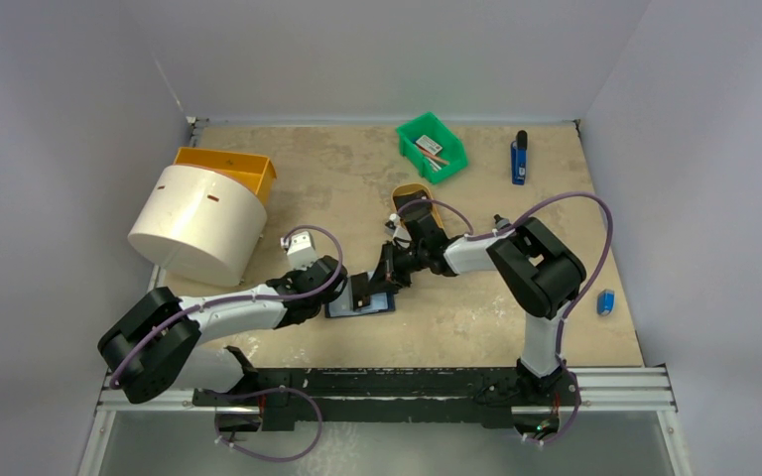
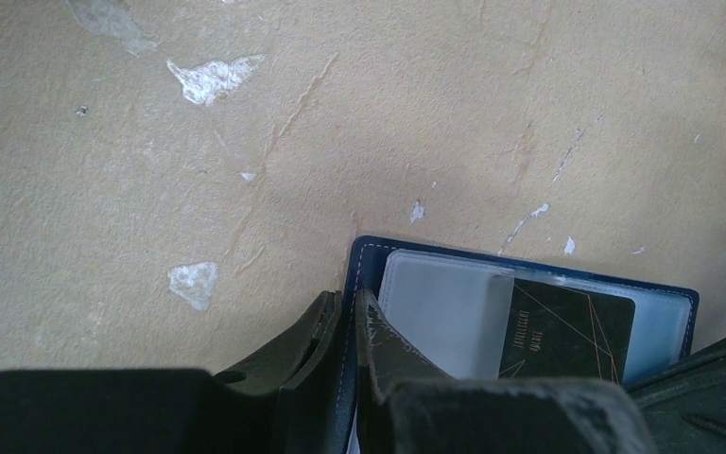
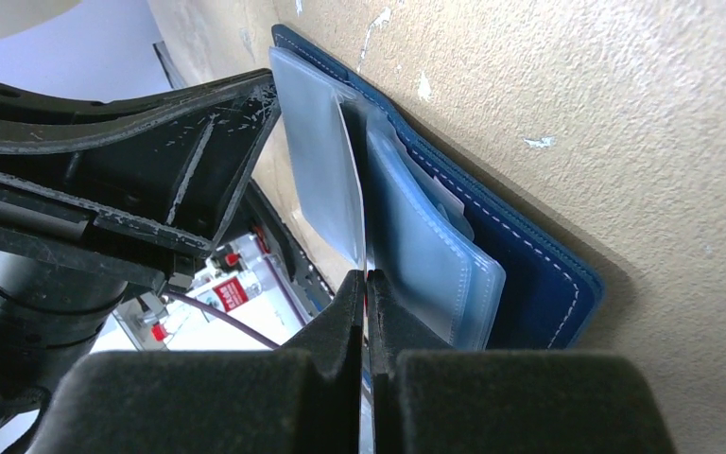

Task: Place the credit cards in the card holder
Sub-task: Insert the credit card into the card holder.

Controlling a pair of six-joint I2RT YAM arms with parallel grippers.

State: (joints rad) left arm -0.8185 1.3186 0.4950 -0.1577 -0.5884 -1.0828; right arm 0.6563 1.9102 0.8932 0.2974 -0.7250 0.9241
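1. Card holder [image 1: 382,302] is lying open on the table [image 2: 246,142] — your left gripper [image 2: 345,303] is pinching its cover.
2. Right gripper [image 3: 367,279] is clamping shut on a thin card [image 2: 567,331]; be feeding it straight into the sleeve [image 3: 321,151].

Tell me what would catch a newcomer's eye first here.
Both arms meet at mid-table over the open card holder: the left gripper pinches its navy cover edge, and the right gripper is shut on a thin sheet among its clear sleeves. A dark card with gold lines lies in the holder. On the table's left stands a big white cylinder.
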